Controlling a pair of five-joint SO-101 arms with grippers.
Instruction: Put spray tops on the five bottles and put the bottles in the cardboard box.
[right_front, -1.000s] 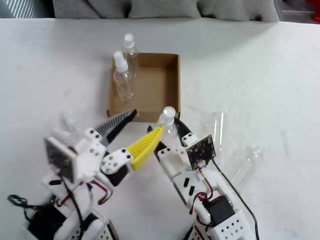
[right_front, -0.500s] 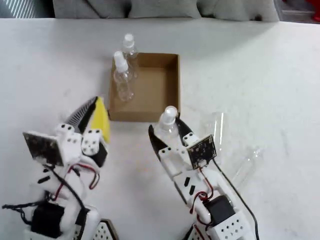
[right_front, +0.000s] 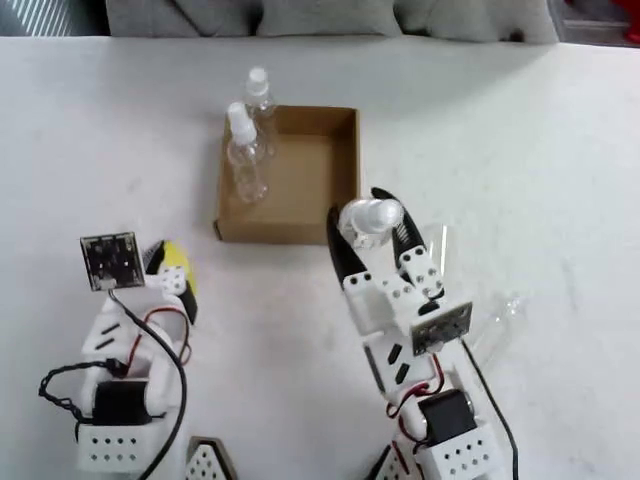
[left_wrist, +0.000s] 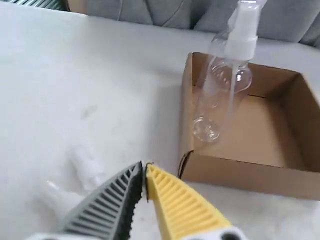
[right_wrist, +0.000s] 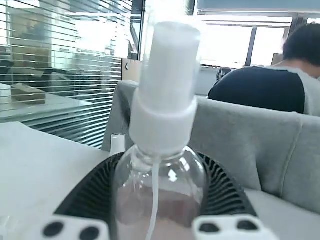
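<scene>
My right gripper (right_front: 362, 215) is shut on a clear bottle (right_front: 366, 218) with a white spray top (right_wrist: 164, 95); it holds the bottle upright just off the near right corner of the cardboard box (right_front: 345, 170). The black fingers (right_wrist: 95, 190) clasp the bottle's shoulders. Two capped bottles (right_front: 243, 150) (right_front: 258, 95) stand at the box's left side; one capped bottle (left_wrist: 227, 75) rises over the box wall (left_wrist: 240, 172). My left gripper (right_front: 165, 258) (left_wrist: 144, 170) is shut on nothing, low over the table to the near left of the box.
Two uncapped clear bottles (right_front: 435, 250) (right_front: 495, 325) lie on the table to the right of my right arm. Loose white spray tops (left_wrist: 85, 162) (left_wrist: 55, 195) lie on the table beside my left gripper. A sofa backs the table's far edge.
My left gripper swung left, shut and pulled back. My right gripper carried the capped bottle up toward the box's near right corner.
</scene>
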